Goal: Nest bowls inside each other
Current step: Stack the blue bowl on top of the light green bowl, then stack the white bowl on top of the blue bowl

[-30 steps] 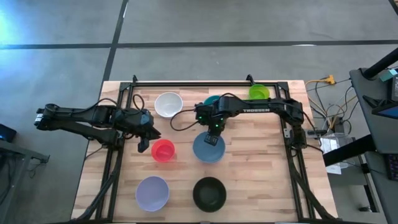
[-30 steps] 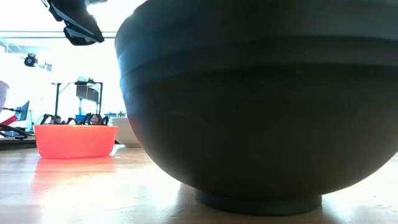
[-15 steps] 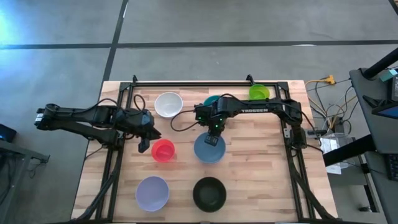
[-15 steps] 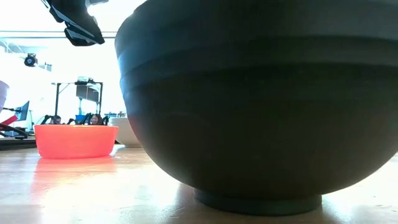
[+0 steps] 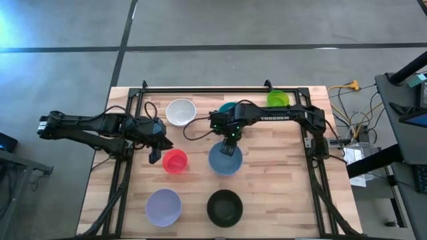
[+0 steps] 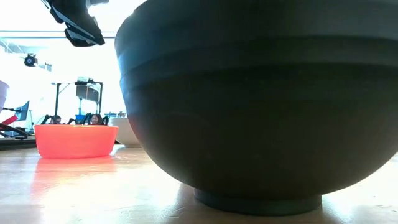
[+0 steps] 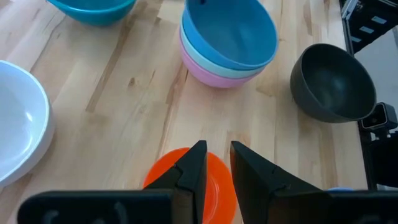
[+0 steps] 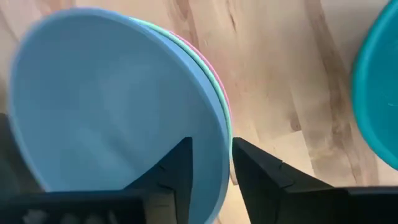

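Note:
A blue bowl [image 5: 225, 160] sits nested in a mint one and a pink one [image 7: 217, 76], and the stack rests on the table's middle. My right gripper [image 8: 211, 168] points down over the stack's far rim, open, with one finger inside the blue bowl and one outside. A red bowl [image 5: 175, 162] stands left of the stack. My left gripper [image 7: 217, 155] hangs above the red bowl's left edge, slightly open with nothing between its fingers. White [image 5: 181, 112], teal [image 7: 93, 9], lime green [image 5: 278, 99], lavender [image 5: 163, 207] and black [image 5: 224, 207] bowls stand singly. My right gripper straddles the blue bowl's rim [image 8: 221, 146] from above, pointing down. A gap shows between the inner finger [image 8: 177, 171] and the rim. Whether the outer finger [image 8: 258, 174] touches the stacked rims, I cannot tell. The stack sits upright on the table.
A black metal frame [image 5: 220, 89] runs along the table's far edge and down both sides. In the low view the black bowl [image 6: 261, 99] fills most of the picture. People sit in the room far behind the red bowl [image 6: 76, 140]. Bare wood lies between the bowls.

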`<action>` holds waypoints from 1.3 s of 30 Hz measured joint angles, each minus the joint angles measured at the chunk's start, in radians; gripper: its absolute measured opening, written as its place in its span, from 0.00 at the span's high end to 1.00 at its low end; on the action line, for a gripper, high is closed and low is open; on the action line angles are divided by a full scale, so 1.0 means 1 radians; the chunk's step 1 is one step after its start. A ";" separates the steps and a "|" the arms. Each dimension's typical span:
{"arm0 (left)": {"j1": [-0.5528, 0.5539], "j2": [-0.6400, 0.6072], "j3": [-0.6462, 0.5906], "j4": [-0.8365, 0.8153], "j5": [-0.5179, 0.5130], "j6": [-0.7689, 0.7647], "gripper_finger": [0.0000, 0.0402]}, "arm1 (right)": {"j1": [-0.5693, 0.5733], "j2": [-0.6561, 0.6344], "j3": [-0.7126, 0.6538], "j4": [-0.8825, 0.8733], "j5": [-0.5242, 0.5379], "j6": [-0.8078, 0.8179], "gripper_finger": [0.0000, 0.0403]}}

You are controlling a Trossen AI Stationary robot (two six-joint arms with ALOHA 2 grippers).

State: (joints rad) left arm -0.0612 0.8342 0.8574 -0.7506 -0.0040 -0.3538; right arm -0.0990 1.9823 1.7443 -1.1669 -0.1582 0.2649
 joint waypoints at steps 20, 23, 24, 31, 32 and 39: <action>0.000 0.010 0.000 0.010 0.000 -0.006 0.86 | 0.000 -0.012 0.000 0.109 0.028 -0.029 0.98; 0.000 0.009 0.000 0.010 0.000 -0.007 0.86 | 0.000 -0.006 0.000 0.106 0.028 -0.035 0.98; 0.000 0.009 0.000 0.010 0.000 -0.007 0.86 | 0.000 -0.005 0.000 0.106 0.028 -0.035 0.98; 0.000 0.009 0.000 0.009 0.000 -0.008 0.86 | 0.001 -0.011 0.003 0.102 0.028 -0.022 0.98; 0.000 0.009 0.000 0.009 0.000 -0.008 0.86 | 0.001 -0.012 0.005 0.102 0.028 -0.016 0.98; -0.010 0.008 0.000 -0.071 0.058 -0.036 0.86 | 0.007 -0.098 0.030 0.072 0.028 0.011 0.98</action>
State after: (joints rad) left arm -0.0714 0.8419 0.8570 -0.8213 0.0537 -0.3897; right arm -0.0916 1.8839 1.7744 -1.0950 -0.1299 0.2764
